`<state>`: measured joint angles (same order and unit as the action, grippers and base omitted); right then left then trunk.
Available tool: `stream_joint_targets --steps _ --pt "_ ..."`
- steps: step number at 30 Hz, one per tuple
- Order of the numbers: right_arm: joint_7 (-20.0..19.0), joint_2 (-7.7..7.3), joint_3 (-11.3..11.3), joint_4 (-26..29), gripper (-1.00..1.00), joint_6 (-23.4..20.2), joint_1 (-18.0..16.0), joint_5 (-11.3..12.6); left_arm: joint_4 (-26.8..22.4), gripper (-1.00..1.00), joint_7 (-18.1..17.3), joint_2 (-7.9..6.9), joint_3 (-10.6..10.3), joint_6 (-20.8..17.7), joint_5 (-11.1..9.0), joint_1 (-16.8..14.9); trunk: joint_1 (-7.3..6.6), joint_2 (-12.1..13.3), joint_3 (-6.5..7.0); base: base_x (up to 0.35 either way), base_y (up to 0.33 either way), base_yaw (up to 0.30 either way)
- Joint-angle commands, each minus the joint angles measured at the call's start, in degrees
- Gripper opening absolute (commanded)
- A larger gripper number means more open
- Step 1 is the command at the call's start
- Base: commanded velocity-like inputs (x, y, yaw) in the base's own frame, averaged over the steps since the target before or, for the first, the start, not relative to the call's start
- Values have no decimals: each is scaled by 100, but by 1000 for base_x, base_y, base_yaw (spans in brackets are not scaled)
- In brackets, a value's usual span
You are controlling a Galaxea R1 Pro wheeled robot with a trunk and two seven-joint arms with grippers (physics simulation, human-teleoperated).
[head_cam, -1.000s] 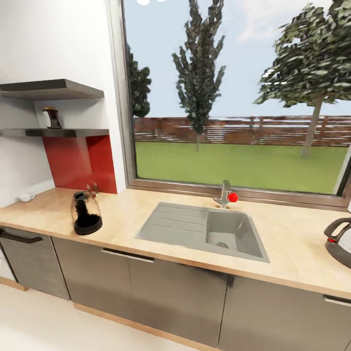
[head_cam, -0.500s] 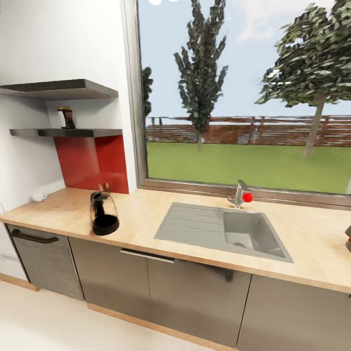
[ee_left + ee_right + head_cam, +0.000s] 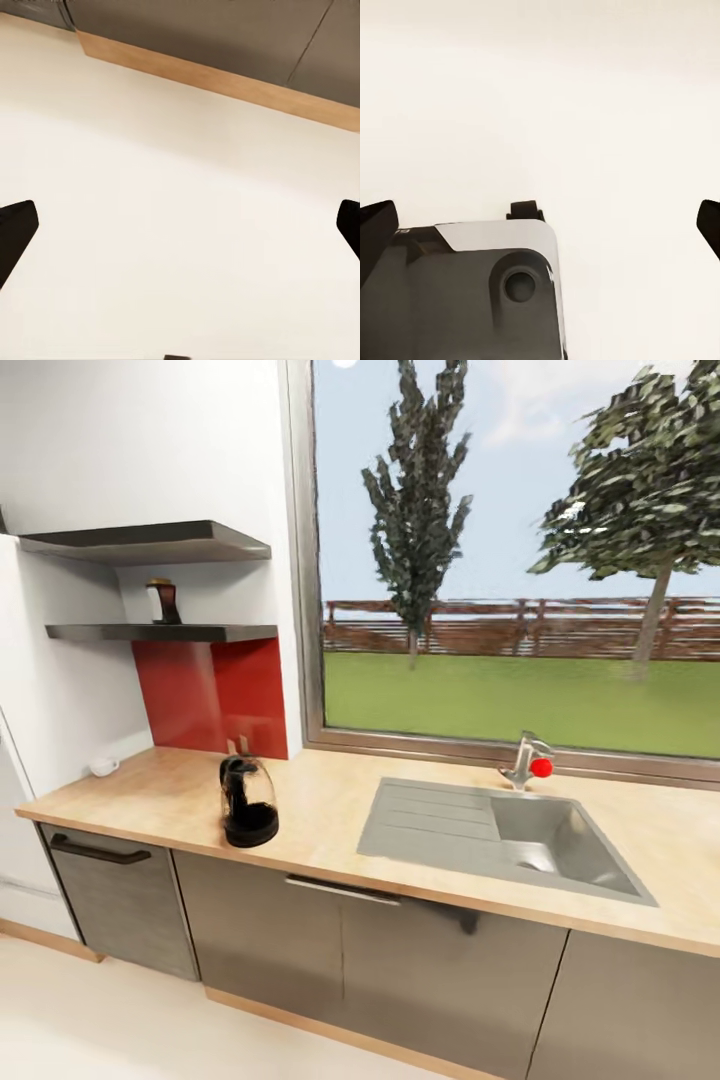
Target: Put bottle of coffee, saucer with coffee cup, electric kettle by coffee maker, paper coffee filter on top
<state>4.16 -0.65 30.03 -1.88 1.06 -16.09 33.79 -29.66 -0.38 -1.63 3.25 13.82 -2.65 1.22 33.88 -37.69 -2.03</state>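
Coffee maker first: the rounded clear glass coffee maker, dark in its lower half with a black handle, stands upright at the left centre of the head view, on the long light wood-grain bench near its front edge. Above it, in the upper left of the frame, the small squat bottle of coffee with a dark body and pale label sits on the lower dark wall shelf, under a second dark shelf and over a glossy red wall panel. At the far left of the bench, by the white wall, lies a small white cup-like object, too small to tell apart further. Right of the coffee maker, the inset grey steel sink with its drainboard sits in the bench, with a steel tap bearing a red knob behind it. Glossy grey cabinets run below, and a large window shows grass, trees and a fence.

The left tool hangs over the pale floor, its two dark fingertips spread wide at the frame's edges with nothing between them. The right tool is likewise spread wide and empty, above the robot's dark grey base.
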Motion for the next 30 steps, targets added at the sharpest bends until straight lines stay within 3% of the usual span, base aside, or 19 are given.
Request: stream_joint_targets --steps 1,15,21,26,30 --pt "6 5 47 -14 100 13 -8 40 -5 100 -3 -2 -5 4 -30 1 4 -8 -9 121 335 0" --pt "10 17 52 -14 100 78 -8 33 -5 100 -5 -4 -4 9 -29 1 4 -8 -9 149 332 0" --pt "26 -72 62 -6 100 211 -8 33 -5 100 -4 -4 -1 20 -28 1 4 -8 -9 162 328 0" --pt "-17 -102 220 1 100 406 -8 -221 -5 100 2 0 0 20 -31 1 4 -8 -9 163 328 0" --pt "-77 -105 234 -3 100 492 -8 -220 -5 100 3 9 0 17 -27 1 4 -8 -9 165 327 0"
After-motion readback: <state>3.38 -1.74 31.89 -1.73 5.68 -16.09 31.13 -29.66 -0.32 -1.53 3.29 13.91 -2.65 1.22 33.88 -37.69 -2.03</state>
